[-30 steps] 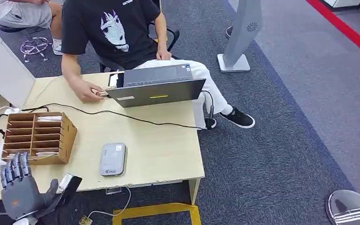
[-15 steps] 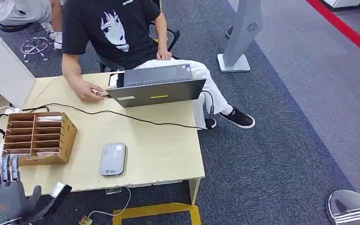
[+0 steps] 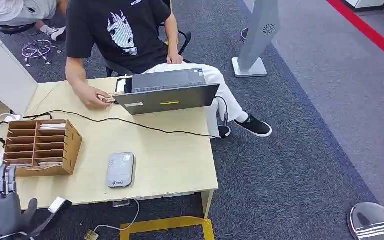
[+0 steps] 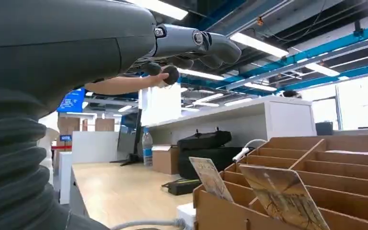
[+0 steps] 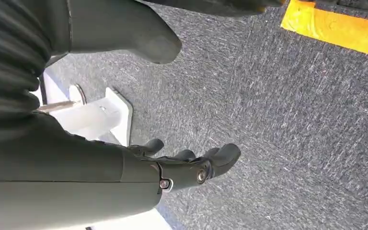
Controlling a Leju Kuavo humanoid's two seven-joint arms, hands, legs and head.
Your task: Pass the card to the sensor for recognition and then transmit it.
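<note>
Cards: thin printed cards [image 4: 280, 194] stand tilted in the slots of the brown cardboard organiser box [image 3: 42, 146]; from the head view more pale cards lie in its compartments. I cannot tell which card is the one for the task.
Organiser box: it stands on the light wooden table [image 3: 170, 165], near the table's left end, its open slots facing up.
Sensor: a small grey flat reader device with rounded corners [image 3: 120, 169] lies on the table just to the right of the organiser box, a little nearer to the table's front edge, apart from the box.
Left hand: the grey left hand [image 3: 0, 212] is in front of the organiser box, off the table's front edge, fingers up and apart, thumb out to the side. It holds nothing. In the left wrist view the fingers [image 4: 211, 45] reach out above the box without touching it.
Right hand: the right hand [image 5: 191, 167] hangs over the grey carpet floor [image 5: 292, 120], fingers lightly curved and apart, with nothing in it.
Laptop: a dark grey laptop [image 3: 167, 91] stands at the far edge of the table, beyond the organiser box and to its right.
Cable: a black cable [image 3: 130, 122] runs across the table between the laptop and the organiser box.
Person: a person in a black T-shirt [image 3: 117, 32] sits behind the table, one hand [image 3: 97, 97] on the table touching the laptop's left corner.
</note>
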